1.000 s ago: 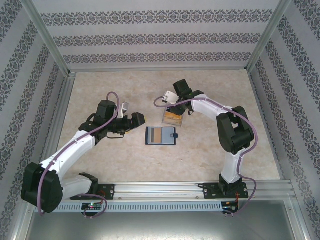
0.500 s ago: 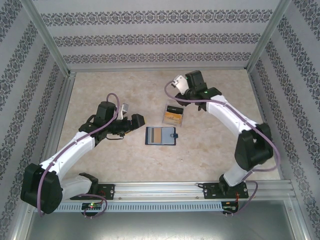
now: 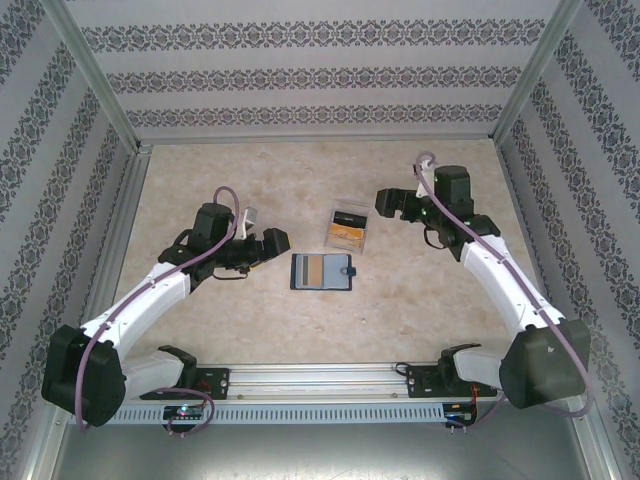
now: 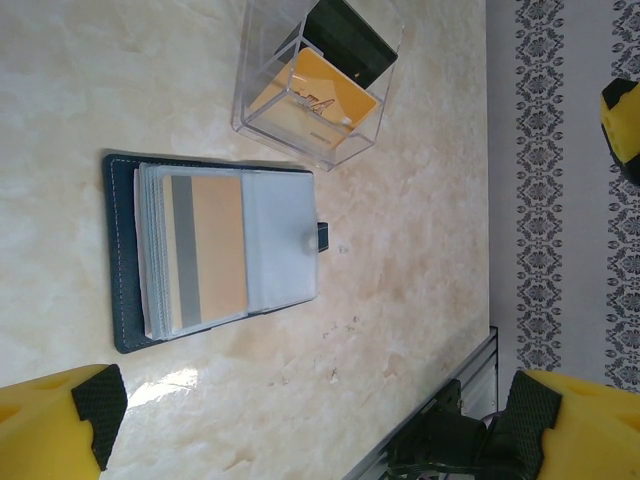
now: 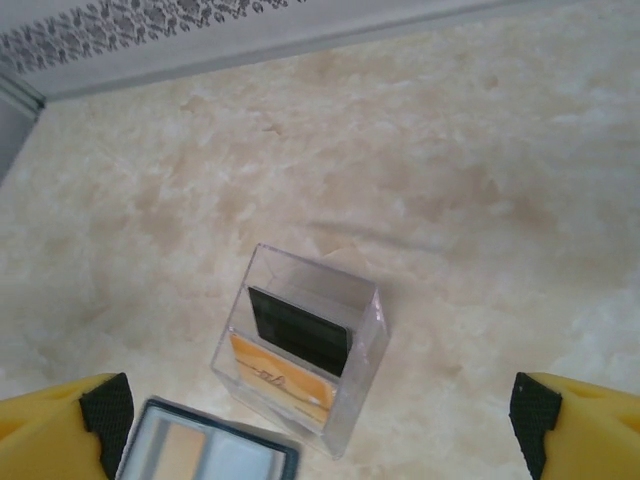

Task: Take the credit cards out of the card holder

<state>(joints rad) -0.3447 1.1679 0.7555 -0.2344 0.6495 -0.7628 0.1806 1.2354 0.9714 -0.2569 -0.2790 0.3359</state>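
On the left, our left gripper hovers just beside the card holder. Its fingers are spread wide with nothing between them. The holder lies open and flat on the table, midway between the two arms. A tan-orange credit card with a grey stripe still sits in its left panel, on top of a stack of thin sleeves.

We judge that card to be light, stiff and slick, held in its sleeve only by friction. The holder looks light too, and will likely skate on the smooth tabletop if we pull on the card alone. So we would pin the navy cover with one gripper and pinch the card's free edge with the other, then draw it out flat. We cannot tell which side the sleeve opens on.

Just beyond the holder stands the clear plastic box, with an orange card and a dark card upright inside. Further right, our right gripper hangs near the box but apart from it, fingers wide and empty.
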